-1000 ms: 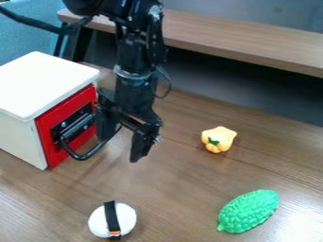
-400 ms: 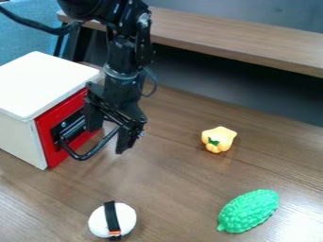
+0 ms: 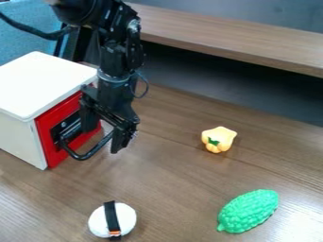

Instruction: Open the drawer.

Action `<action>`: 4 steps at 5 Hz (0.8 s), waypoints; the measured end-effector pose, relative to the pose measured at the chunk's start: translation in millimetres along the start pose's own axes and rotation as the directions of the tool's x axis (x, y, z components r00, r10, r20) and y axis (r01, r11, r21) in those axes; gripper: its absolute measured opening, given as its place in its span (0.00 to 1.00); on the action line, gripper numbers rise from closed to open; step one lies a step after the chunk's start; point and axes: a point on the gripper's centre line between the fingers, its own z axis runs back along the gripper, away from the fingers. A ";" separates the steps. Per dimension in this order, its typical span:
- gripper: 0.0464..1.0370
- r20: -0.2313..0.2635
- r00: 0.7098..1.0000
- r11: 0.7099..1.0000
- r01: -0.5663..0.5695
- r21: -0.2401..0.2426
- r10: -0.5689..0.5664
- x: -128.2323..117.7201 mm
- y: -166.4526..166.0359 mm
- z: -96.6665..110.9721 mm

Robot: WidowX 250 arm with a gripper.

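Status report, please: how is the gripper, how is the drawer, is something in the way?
Gripper open, at the handle. Drawer shut. No loose thing close in front; way out looks free.

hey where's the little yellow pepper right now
In the camera view, the yellow pepper sits on the table, right of the picture's center, above the bumpy green toy and to the right of the gripper.

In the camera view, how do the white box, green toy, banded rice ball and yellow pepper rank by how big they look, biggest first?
1. White box
2. Green toy
3. Banded rice ball
4. Yellow pepper
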 end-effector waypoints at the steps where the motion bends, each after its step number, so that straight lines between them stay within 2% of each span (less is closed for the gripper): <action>1: 0.96 0.044 0.999 1.000 -0.018 -0.019 0.019 0.1 2.9 -9.6; 2: 0.96 0.044 0.999 0.998 -0.020 -0.059 0.023 2.2 3.8 -24.2; 3: 0.96 -0.051 0.999 0.995 -0.012 -0.102 0.007 7.3 -1.4 -45.0; 4: 0.96 -0.058 0.998 0.990 0.007 -0.144 -0.016 17.6 -10.4 -47.8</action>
